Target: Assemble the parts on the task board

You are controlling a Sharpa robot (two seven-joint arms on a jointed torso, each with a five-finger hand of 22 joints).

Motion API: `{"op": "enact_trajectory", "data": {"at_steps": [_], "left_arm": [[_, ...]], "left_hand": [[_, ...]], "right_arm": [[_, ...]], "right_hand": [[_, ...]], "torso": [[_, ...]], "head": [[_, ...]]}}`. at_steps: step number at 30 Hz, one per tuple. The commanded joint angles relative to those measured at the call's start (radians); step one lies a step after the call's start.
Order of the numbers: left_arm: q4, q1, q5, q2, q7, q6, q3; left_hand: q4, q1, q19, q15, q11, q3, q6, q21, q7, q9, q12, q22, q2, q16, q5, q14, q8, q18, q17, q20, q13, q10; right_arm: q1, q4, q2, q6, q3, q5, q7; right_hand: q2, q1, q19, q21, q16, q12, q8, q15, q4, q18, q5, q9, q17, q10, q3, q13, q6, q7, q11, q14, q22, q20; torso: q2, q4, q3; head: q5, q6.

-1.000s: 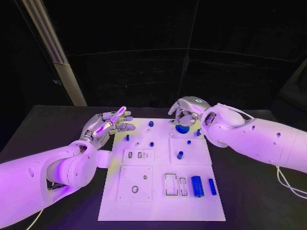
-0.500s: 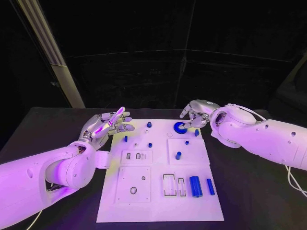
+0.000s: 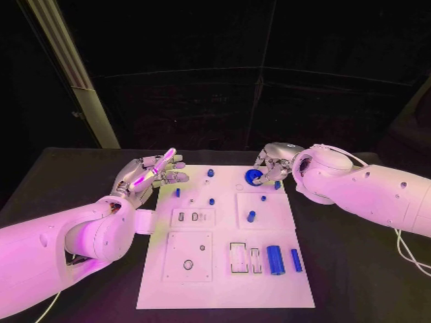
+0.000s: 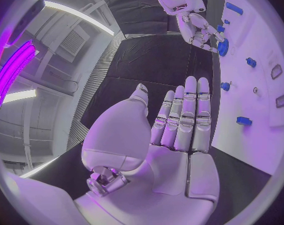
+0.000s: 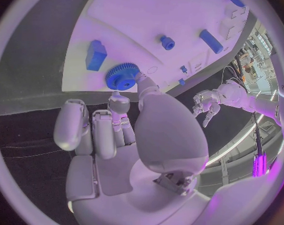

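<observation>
On the left we see the left hand (image 3: 149, 173) raised above the black desk (image 3: 41, 182) just off the far-left corner of the white task board (image 3: 225, 282), palm flat and fingers stretched out side by side, holding nothing. The left wrist view shows the same hand (image 4: 179, 130) with its fingers straight and empty, the board's edge beside it.

Moving right across the board, we find small blue pegs (image 3: 211, 200) standing in the far half, a short blue pin (image 3: 252, 217) standing on a raised square plate, and, in the near right part, a large blue cylinder (image 3: 275, 259) lying beside a thinner blue bar (image 3: 296, 260) next to two rectangular slots (image 3: 240, 258).

At the board's far-right corner sits a round blue gear (image 3: 252, 176). The right hand (image 3: 277, 161) hangs at that corner with fingers curled down, and in the right wrist view one fingertip (image 5: 139, 78) touches the gear's (image 5: 121, 76) toothed rim while the other fingers stay bent short of it. We cannot tell whether the gear is actually gripped or merely touched. A blue block (image 5: 95, 55) lies near the gear on the board.
</observation>
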Motion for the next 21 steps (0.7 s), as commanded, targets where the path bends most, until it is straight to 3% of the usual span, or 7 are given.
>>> {"op": "enact_trajectory", "data": {"at_steps": [1, 14, 21], "left_arm": [[0.001, 0.001, -0.002, 0.001, 0.003, 0.017, 0.0], [-0.001, 0.001, -0.002, 0.002, 0.001, 0.019, 0.0], [-0.002, 0.001, -0.002, 0.003, 0.0, 0.021, 0.0]], "left_hand": [[-0.002, 0.003, 0.006, 0.002, 0.004, -0.006, 0.004, -0.002, 0.004, -0.001, -0.005, -0.001, 0.008, -0.003, 0.001, 0.008, -0.006, 0.014, 0.001, -0.002, -0.001, -0.004], [-0.002, 0.003, 0.006, 0.002, 0.004, -0.006, 0.004, -0.002, 0.004, -0.001, -0.005, -0.001, 0.008, -0.003, 0.001, 0.008, -0.006, 0.014, 0.001, -0.002, -0.001, -0.004], [-0.002, 0.003, 0.006, 0.002, 0.004, -0.006, 0.004, -0.002, 0.004, -0.001, -0.005, -0.001, 0.008, -0.003, 0.001, 0.008, -0.006, 0.014, 0.001, -0.002, -0.001, -0.004]], "right_arm": [[0.002, -0.003, 0.004, 0.027, 0.001, -0.023, -0.014], [0.002, -0.015, 0.016, 0.039, 0.001, -0.027, -0.006], [0.002, -0.017, 0.023, 0.007, 0.001, -0.046, -0.014]], "right_hand": [[0.002, 0.015, 0.003, 0.005, 0.006, 0.013, 0.008, 0.007, 0.006, -0.009, 0.005, 0.0, 0.01, 0.009, 0.002, 0.013, -0.006, 0.0, 0.003, 0.06, 0.004, 0.003], [0.034, 0.057, 0.01, 0.021, 0.018, 0.152, 0.035, 0.003, -0.006, -0.013, 0.011, 0.005, 0.043, 0.064, 0.021, 0.161, 0.033, -0.008, -0.004, 0.064, 0.032, 0.0], [0.053, 0.056, 0.016, 0.031, 0.024, 0.223, 0.052, -0.004, -0.006, -0.016, 0.013, 0.009, 0.06, 0.097, 0.039, 0.235, 0.08, -0.018, -0.013, 0.067, 0.05, -0.006]], "torso": [[0.001, -0.0011, -0.0001], [0.0, -0.002, 0.0001], [0.0, -0.0019, 0.0]], "head": [[0.001, -0.002], [0.002, -0.009], [-0.001, -0.013]]}}
